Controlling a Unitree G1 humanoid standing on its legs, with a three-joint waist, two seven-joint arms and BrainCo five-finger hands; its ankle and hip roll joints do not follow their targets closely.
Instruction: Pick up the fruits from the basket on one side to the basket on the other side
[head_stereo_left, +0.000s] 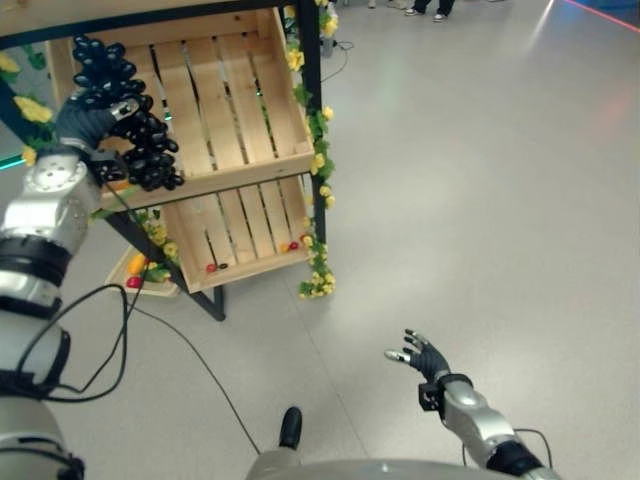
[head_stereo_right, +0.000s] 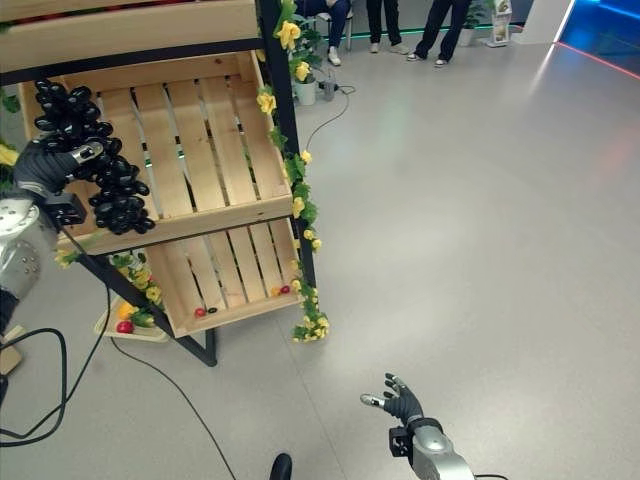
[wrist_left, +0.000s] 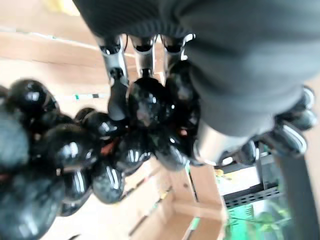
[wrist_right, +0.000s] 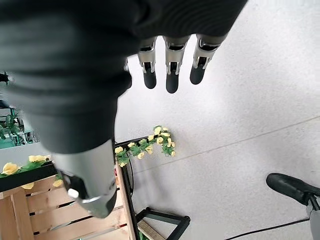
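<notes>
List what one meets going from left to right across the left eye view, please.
Left hand curled on the bunch of black grapes → upper wooden crate → black post with yellow flower garland → right hand, open above the grey floor.

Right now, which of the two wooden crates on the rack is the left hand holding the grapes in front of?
The upper crate. The left hand grips the black grape bunch at its slats; the lower crate, holding a few small fruits, sits below.
</notes>
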